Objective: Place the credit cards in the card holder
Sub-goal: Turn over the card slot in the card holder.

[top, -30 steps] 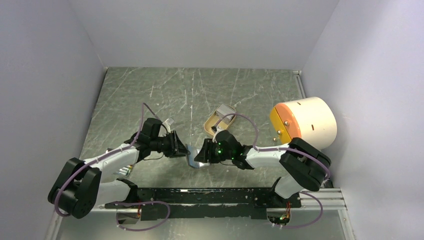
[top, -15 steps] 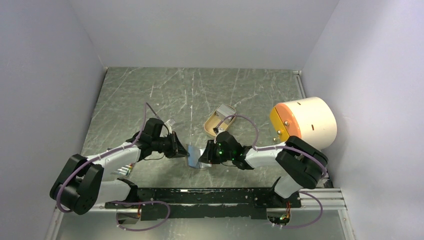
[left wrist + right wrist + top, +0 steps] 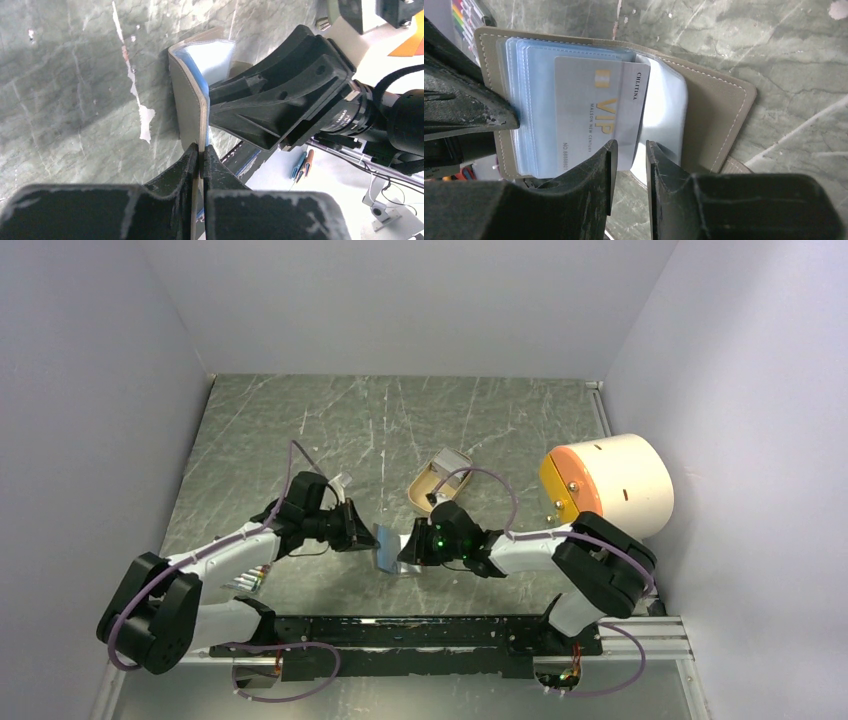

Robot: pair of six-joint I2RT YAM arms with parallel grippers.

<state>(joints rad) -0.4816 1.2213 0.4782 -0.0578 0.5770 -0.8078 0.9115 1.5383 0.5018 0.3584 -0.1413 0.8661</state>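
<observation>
The two arms meet low over the near middle of the table (image 3: 300, 430), with the card holder (image 3: 385, 548) held open between them. The left gripper (image 3: 200, 150) is pinched tight on the edge of the holder's grey-olive cover, its fingers pressed together with only the thin flap between them. The holder stands roughly on edge, folded open like a book. Whether its lower edge touches the table I cannot tell.

From the right wrist camera the inside shows plainly: a stack of bluish clear sleeves, and one pale credit card (image 3: 596, 107) with gold "VIP" lettering. The card is pushed partway into a sleeve, and its right end sticks out over the shiny inner pocket. The right gripper (image 3: 629, 152) sits right at the card's near edge, its fingers a narrow gap apart. The card's corner shows in that gap, and one finger overlaps the card's edge. Nothing looks clamped between them — though I cannot tell for sure whether a finger touches the card.

A bundle of pens (image 3: 466, 12) with coloured tips lies beyond the holder's far corner. Further back on the table, well apart from the holder, sits a tan tray (image 3: 422, 485), and a big cream cylinder (image 3: 620, 485) with an orange face lies at the right wall.
</observation>
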